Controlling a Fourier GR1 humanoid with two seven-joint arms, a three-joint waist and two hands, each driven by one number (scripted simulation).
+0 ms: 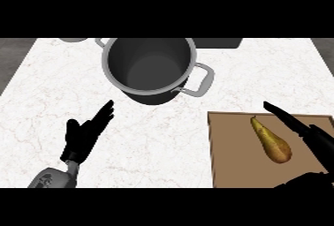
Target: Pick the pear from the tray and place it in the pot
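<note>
just left of right hand [306,132], pear [272,142]

White marble counter [58,88] with faint reddish veins carries a grey metal pot [150,68] with side handles near the far edge, centre, and a brown tray [231,150] at the near right; two objects cut off at the far edge, can't tell what they are
</note>
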